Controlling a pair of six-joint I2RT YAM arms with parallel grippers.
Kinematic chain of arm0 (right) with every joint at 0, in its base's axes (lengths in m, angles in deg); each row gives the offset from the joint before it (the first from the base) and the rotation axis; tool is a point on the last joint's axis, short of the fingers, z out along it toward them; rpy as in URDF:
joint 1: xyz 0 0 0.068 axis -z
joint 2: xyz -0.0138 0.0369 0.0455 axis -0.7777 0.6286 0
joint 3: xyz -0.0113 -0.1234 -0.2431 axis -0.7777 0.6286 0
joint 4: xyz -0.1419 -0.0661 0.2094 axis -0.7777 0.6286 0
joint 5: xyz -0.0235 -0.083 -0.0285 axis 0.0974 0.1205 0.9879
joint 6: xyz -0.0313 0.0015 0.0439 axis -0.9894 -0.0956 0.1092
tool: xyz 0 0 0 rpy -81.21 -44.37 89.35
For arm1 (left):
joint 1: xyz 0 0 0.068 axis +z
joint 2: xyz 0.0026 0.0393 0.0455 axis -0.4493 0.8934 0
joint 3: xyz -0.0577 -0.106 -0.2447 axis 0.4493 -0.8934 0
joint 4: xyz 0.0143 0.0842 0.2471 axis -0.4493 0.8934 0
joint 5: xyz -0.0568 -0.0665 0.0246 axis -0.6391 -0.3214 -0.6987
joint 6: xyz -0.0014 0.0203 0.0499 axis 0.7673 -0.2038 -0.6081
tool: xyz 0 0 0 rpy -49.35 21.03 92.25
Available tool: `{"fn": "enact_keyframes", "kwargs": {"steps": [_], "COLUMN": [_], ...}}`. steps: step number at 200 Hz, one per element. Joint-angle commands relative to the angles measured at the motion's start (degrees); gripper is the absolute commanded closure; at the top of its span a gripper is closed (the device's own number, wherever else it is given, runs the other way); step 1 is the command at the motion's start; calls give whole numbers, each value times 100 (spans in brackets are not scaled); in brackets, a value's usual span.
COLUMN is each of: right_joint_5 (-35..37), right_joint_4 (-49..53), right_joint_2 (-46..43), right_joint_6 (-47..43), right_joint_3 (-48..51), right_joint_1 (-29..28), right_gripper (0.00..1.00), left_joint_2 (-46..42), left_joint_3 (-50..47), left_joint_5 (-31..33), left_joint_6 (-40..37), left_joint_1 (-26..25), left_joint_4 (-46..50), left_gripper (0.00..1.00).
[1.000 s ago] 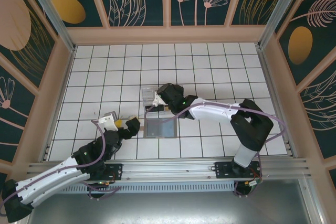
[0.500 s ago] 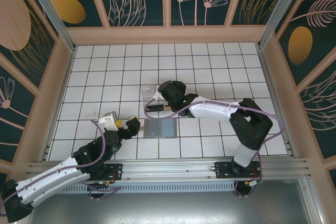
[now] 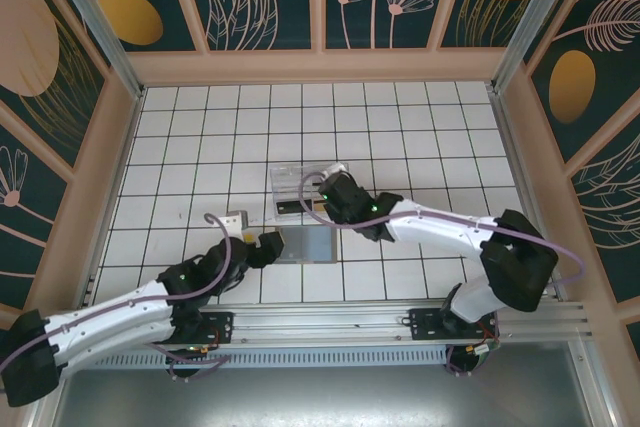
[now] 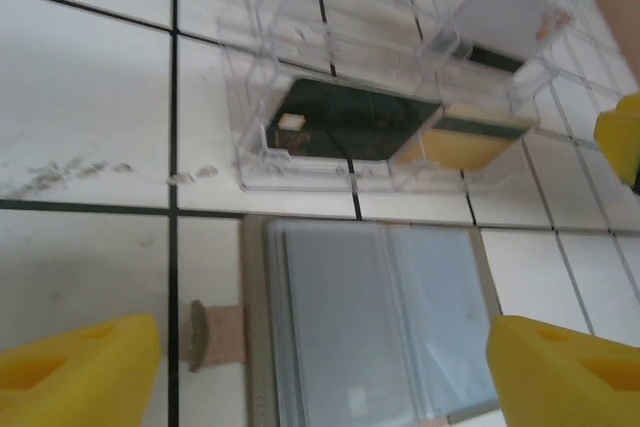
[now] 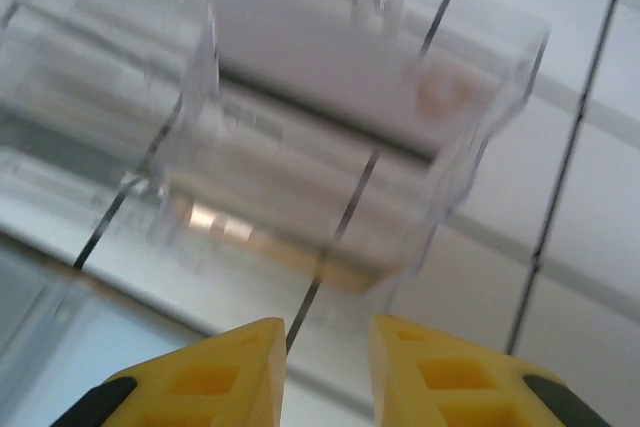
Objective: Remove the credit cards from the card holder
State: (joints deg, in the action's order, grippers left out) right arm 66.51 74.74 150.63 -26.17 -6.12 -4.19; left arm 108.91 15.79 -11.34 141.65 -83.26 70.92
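Note:
The card holder (image 4: 380, 317) lies open on the tiles, two bluish-grey panels with a tan tab (image 4: 215, 335) on its left side. My left gripper (image 4: 320, 377) hovers open just above its near edge (image 3: 308, 244), one yellow finger on each side. A dark credit card (image 4: 350, 127) lies in the clear tray (image 4: 300, 162) just beyond, and a pale grey card (image 4: 495, 17) sits in the tray's far compartment. My right gripper (image 5: 325, 367) is over the tray's right end (image 3: 325, 185), jaws narrowly open with nothing between them.
The clear tray (image 3: 295, 185) sits directly behind the card holder, nearly touching it. White tiled floor surrounds both. Wooden walls (image 3: 320, 67) ring the workspace. A yellow fingertip of the right gripper (image 4: 620, 137) shows at the right edge of the left wrist view.
The dark card still lies in the tray; the right gripper drew back a little toward the near side. My left arm reached forward to the card holder, its jaws narrowing slightly.

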Motion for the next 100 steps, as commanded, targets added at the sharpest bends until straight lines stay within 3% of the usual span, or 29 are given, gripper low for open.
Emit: {"fn": "enact_keyframes", "kwargs": {"steps": [1,56,100], "right_joint_5": [-926,-1597,-1899], "right_joint_4": [-758,-1687,-2150], "right_joint_2": [-333,-639,-313], "right_joint_6": [1651,2472,2527], "right_joint_3": [677,1739,1897], "right_joint_1": [-72,-118,-118], "right_gripper": [70,69,69], "left_joint_2": [511,1461,1964], "left_joint_3": [240,362,474], "left_joint_5": [-529,-916,-1037], "left_joint_6": [161,395,374], "left_joint_1": [21,22,22], "left_joint_4": [-372,-724,-794], "left_gripper": [20,29,44]}}
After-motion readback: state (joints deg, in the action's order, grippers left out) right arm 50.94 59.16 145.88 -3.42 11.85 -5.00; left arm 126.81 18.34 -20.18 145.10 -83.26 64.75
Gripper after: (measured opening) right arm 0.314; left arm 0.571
